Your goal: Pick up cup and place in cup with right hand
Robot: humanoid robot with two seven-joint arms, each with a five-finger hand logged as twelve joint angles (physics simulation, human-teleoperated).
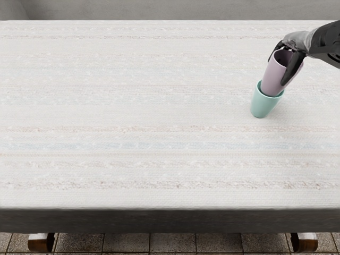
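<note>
Table (133,114) | pale, faint stripes (rather woven-looking) | on it: teal cup (261,108), upright, right side

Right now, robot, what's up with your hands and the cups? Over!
Right hand gripping purple cup. Purple cup's bottom end inside teal cup, not released. Left hand out of view. No obstacle seen between cups. Over.
</note>
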